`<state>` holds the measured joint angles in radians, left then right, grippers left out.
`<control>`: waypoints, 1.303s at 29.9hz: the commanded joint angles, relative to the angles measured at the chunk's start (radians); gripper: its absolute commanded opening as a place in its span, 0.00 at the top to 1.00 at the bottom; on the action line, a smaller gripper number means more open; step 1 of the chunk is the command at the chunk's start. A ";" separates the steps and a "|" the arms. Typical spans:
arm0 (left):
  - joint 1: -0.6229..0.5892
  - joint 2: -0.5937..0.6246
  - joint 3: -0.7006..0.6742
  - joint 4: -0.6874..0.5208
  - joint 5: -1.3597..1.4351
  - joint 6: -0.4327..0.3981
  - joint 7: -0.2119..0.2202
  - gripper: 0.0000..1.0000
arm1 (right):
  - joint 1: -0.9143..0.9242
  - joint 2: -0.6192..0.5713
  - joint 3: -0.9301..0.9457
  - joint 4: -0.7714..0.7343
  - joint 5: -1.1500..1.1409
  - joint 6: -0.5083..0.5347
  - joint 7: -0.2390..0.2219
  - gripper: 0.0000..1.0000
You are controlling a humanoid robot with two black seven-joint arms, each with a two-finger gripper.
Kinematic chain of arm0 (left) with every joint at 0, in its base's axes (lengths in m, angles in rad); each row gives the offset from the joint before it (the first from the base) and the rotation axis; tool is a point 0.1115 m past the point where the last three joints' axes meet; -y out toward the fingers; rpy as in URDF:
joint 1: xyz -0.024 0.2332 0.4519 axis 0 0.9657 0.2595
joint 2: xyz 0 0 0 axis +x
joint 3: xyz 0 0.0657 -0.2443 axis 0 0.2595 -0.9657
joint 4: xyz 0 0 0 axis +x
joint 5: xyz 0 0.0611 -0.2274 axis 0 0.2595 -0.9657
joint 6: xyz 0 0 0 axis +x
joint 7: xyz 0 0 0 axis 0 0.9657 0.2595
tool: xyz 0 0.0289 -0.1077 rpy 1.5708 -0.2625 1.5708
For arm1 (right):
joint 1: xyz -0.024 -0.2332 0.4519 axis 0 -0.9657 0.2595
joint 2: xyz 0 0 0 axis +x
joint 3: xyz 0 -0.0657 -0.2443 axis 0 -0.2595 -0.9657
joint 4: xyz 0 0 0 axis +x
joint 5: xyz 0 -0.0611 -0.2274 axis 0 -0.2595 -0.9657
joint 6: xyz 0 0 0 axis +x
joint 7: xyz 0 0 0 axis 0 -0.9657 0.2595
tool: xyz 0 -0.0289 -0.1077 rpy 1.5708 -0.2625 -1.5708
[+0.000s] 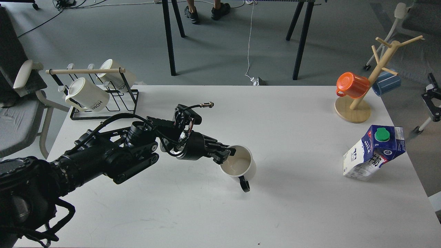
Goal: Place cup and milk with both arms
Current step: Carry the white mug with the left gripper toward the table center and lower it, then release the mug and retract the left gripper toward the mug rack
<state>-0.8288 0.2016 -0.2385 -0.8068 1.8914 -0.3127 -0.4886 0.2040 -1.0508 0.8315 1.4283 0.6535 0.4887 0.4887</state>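
Observation:
The cup (241,164) is a cream-white mug with a black handle facing me, near the middle of the white table (296,206). My left gripper (226,154) is shut on the cup's left rim, one finger inside and one outside. The cup is close to upright, at or just above the tabletop. The milk (373,153), a blue and white carton with a green cap, stands near the table's right edge. My right gripper is out of view.
A black wire rack (103,100) with two cream "HOME" mugs stands at the back left. A wooden mug tree (361,93) with an orange mug (351,84) stands at the back right. Chairs stand off both table sides.

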 commanded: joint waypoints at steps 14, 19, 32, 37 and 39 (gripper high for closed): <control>-0.006 0.055 -0.028 -0.029 -0.254 -0.017 0.000 0.05 | -0.003 0.000 0.009 0.003 0.000 0.000 0.000 0.02; -0.007 0.116 -0.152 -0.075 -0.472 -0.176 0.000 0.04 | -0.003 -0.006 0.043 0.026 0.003 0.000 0.000 0.02; 0.046 0.297 -0.326 -0.063 -1.323 -0.176 0.000 0.03 | -0.262 -0.169 0.041 0.086 0.455 0.000 0.000 0.02; 0.120 0.320 -0.338 -0.068 -1.338 -0.176 0.000 0.02 | -0.467 -0.175 0.041 0.097 0.548 0.000 0.000 0.02; 0.132 0.322 -0.338 -0.068 -1.338 -0.176 0.000 0.02 | -0.529 -0.172 0.038 0.097 0.549 0.000 0.000 0.02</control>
<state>-0.7194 0.5180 -0.5755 -0.8740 0.5567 -0.4888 -0.4886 -0.2354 -1.2249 0.8723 1.5237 1.1877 0.4887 0.4887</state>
